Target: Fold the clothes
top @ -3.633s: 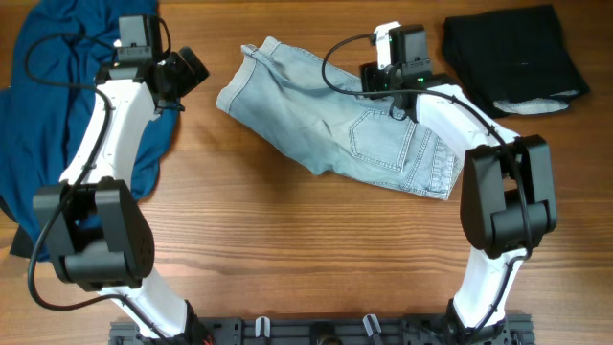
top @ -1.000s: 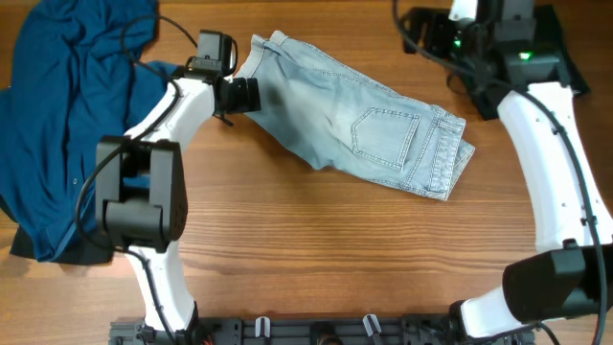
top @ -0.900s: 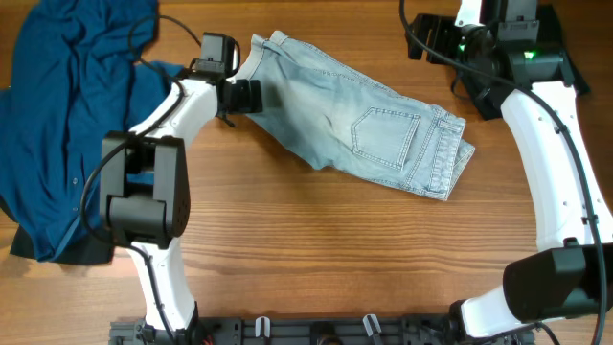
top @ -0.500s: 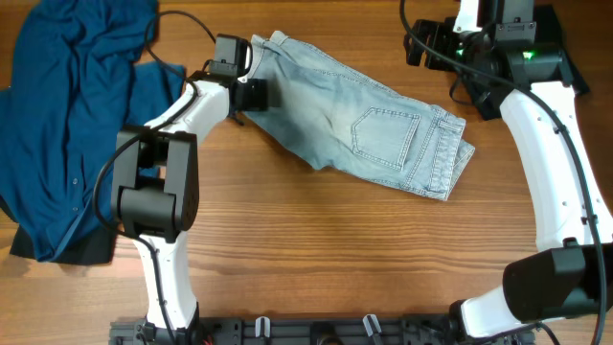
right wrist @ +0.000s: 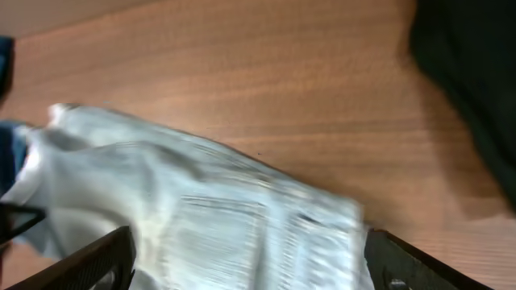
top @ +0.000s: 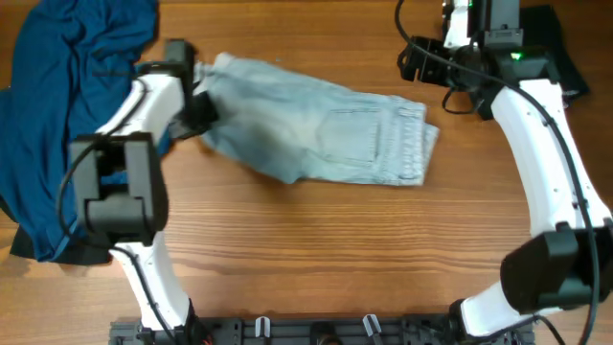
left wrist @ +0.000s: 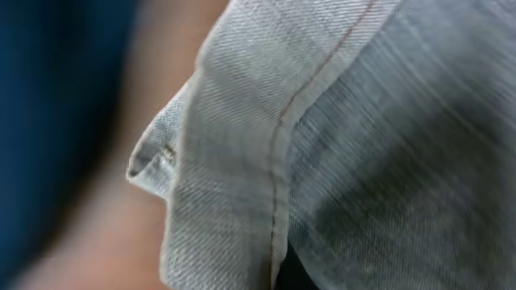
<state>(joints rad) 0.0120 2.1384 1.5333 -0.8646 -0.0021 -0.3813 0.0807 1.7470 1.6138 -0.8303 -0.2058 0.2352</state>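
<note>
The pale-blue denim pants [top: 316, 134] lie stretched across the far middle of the worktop [top: 316, 259]. The left gripper [top: 198, 107] is clamped on their hemmed leg end, towards the left edge and beside a dark-blue garment [top: 67, 105]. The right gripper [top: 419, 65] hangs empty with its jaws wide, near the far edge. A black garment [top: 565, 57] lies in the far right corner.

Left gripper [top: 198, 108] clamped shut, left arm [top: 142, 96] reaching forward, right gripper [top: 414, 65] spread wide, right arm [top: 538, 134] extended
</note>
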